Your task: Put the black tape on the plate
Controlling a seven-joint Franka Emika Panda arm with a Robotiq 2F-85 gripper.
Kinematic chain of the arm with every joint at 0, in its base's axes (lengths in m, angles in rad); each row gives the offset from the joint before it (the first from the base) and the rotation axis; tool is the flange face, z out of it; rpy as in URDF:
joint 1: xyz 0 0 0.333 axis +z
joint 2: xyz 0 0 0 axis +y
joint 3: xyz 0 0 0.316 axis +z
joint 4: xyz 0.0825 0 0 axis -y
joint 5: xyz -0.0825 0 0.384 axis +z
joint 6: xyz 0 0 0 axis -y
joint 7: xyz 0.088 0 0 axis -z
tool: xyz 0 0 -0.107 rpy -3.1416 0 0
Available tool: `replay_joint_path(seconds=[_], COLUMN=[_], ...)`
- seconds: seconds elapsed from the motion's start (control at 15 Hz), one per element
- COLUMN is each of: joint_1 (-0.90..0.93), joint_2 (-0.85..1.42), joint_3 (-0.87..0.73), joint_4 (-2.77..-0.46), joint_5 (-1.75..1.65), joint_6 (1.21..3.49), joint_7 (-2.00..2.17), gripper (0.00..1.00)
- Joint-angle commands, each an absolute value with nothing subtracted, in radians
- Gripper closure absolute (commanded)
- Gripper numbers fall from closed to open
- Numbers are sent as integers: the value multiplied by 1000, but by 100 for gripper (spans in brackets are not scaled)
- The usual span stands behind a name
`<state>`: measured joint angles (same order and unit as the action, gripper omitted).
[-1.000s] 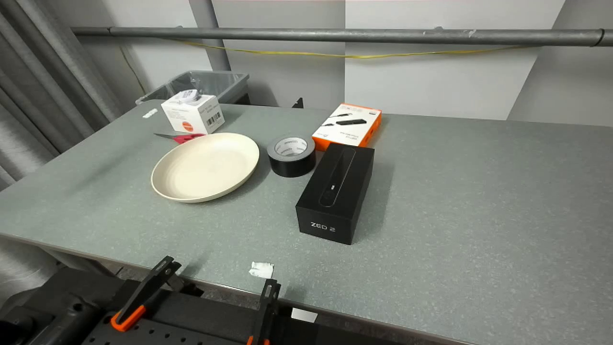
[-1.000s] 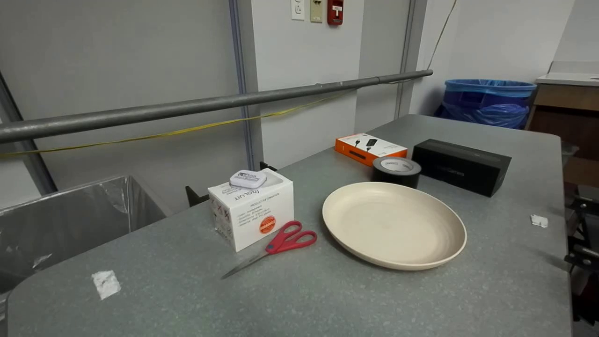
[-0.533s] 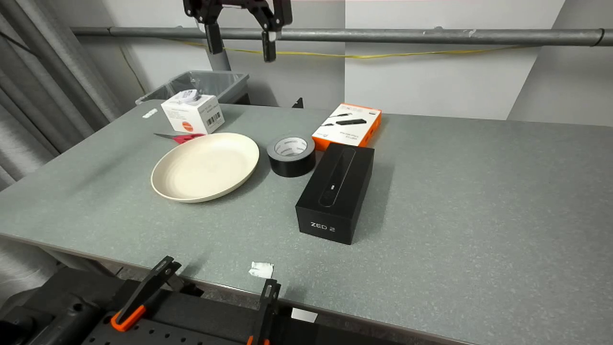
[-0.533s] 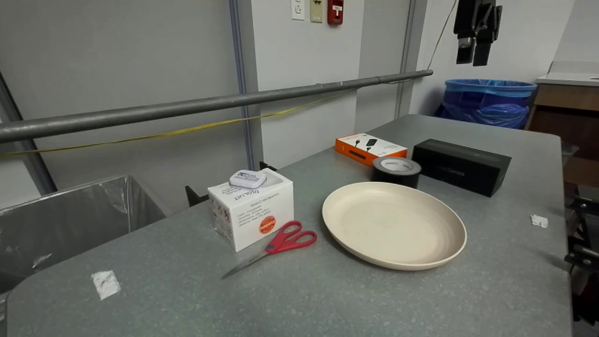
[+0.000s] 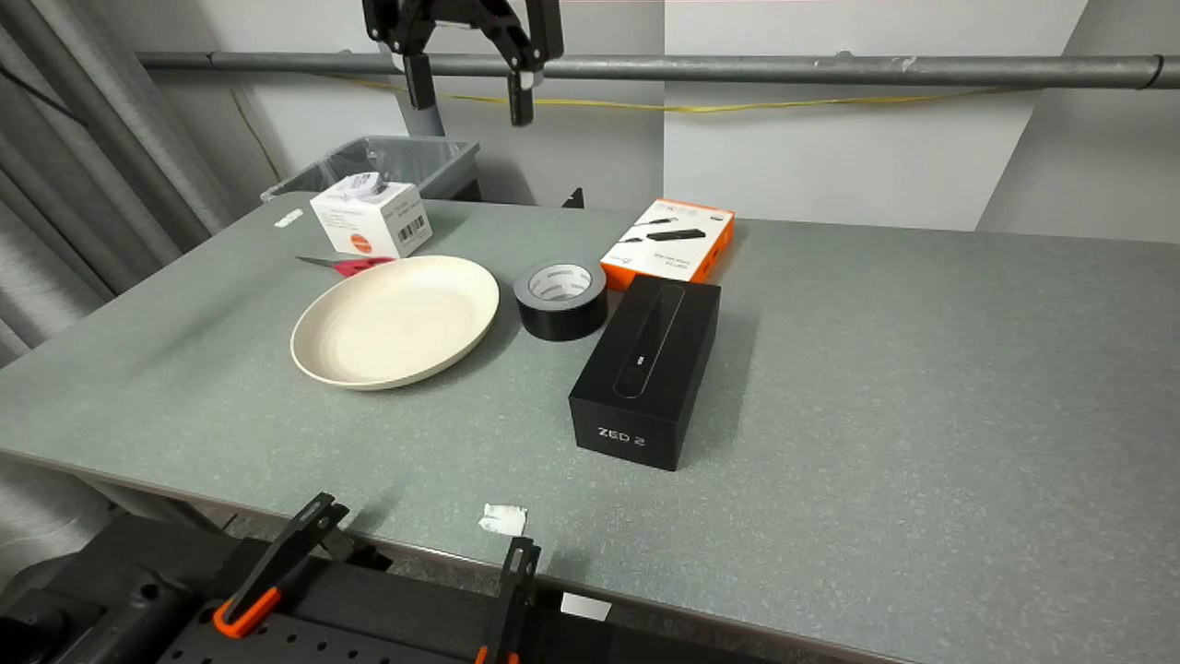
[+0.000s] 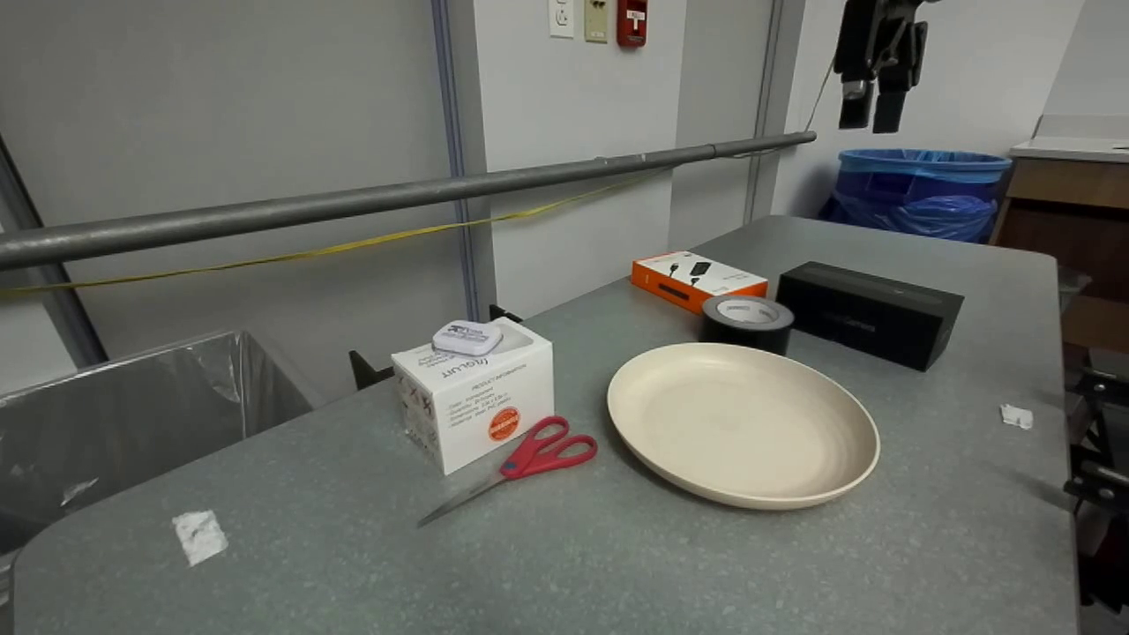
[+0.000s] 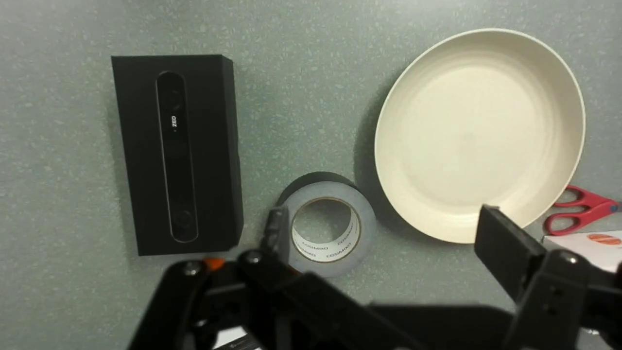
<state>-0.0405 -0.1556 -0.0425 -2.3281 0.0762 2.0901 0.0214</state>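
Note:
The black tape is a short round roll lying flat on the grey table, with a greyish top and a white inner core. It stands right beside the cream plate, which is empty. Both also show in an exterior view, the tape behind the plate. My gripper is open and empty, high above the table; it shows in an exterior view too. In the wrist view, the gripper has its left finger overlapping the tape's left edge and its right finger overlapping the plate's lower rim.
A long black box stands close beside the tape. An orange-and-white box lies just behind it. Red scissors and a white box are beside the plate. A grey bin stands off the table's end.
My gripper came into view from above between one second and half a second ago, open. Since then it has moved slightly lower. The tape, plate and boxes have not moved.

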Motion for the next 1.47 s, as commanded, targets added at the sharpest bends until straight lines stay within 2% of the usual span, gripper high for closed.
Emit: replay_joint_path(seconds=[0.0, 0.33, 0.6, 0.67, 1.07, 1.4], joint_1=[-29, -10, -4, -3, -3, 27], joint_2=[35, 264, 403, 333, 351, 457], joint_3=[-25, -16, -18, -23, -25, -45], joint_4=[-2238, -2119, -2004, -2088, -2075, -2022], joint_5=[100, 91, 128, 99, 99, 67], joint_6=[2223, 2363, 2322, 2357, 2357, 2405], joint_7=[93, 251, 313, 279, 279, 362], gripper=[0, 0, 0, 0, 0, 0])
